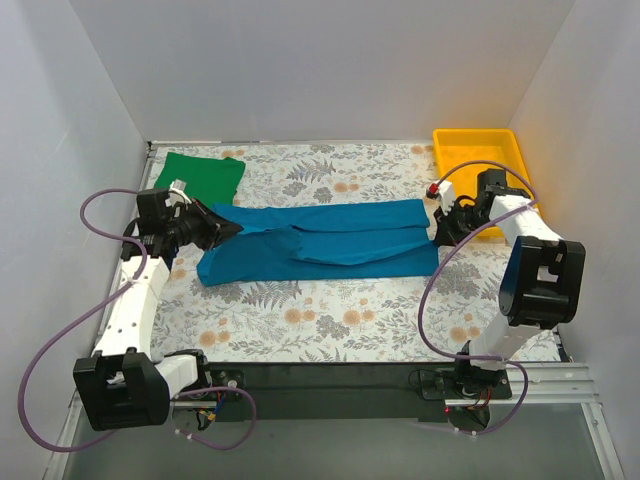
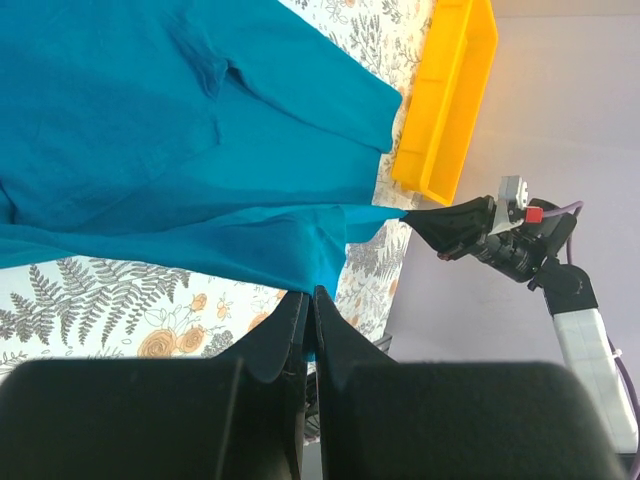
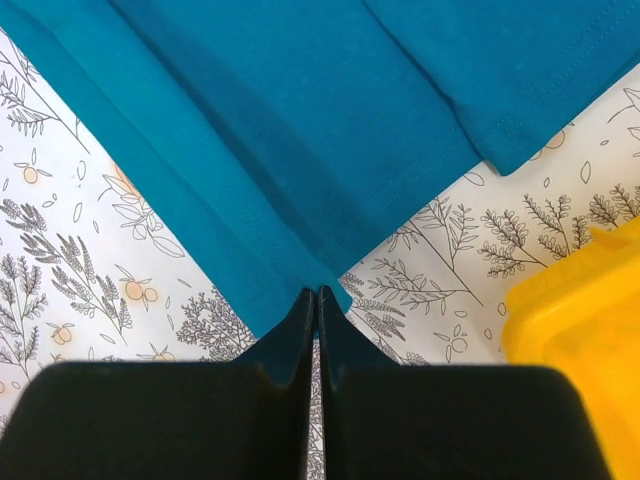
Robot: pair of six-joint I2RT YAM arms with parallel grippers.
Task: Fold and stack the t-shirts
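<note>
The left jaws and right jaws clamp opposite ends of the teal-blue t-shirt (image 1: 330, 240), stretching it taut for folding.

1 yellow plastic tray (image 1: 476, 150) sits at the far right corner of the table (image 1: 330, 330), whose top bears a print of ferns and orange blossoms. White walls (image 1: 320, 70) enclose 3 sides.

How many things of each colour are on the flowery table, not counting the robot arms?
Blue shirt: 1
Green shirt: 1
Yellow tray: 1
Total: 3
</note>
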